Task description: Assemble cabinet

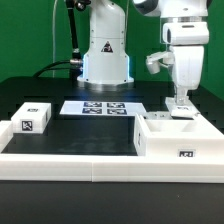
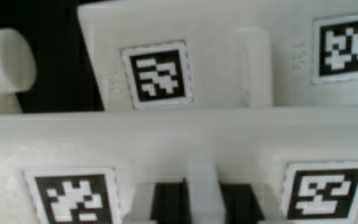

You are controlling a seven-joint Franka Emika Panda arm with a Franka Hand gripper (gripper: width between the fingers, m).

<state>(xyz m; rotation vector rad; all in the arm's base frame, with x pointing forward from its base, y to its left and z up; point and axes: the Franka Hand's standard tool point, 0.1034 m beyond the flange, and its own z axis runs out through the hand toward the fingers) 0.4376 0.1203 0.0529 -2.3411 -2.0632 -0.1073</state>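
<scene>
The dark fingers [image 2: 165,202] of the gripper [image 1: 180,107] are standing close together astride a white ridge, pinching it, over the large white plastic tagged cabinet box [image 1: 165,147] sitting on the black table [image 1: 95,135] at the exterior view's right, so an off-centre squeeze is risking slipping and jolting it.

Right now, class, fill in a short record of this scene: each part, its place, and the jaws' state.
cabinet box: white, tagged, on the exterior view's right
panel piece: small, white, tagged, on the exterior view's left, apart from the box
marker board: flat on the table, in the middle
rail: long, low, white, along the front
jaws: low over the cabinet box; closed on a white ridge
</scene>
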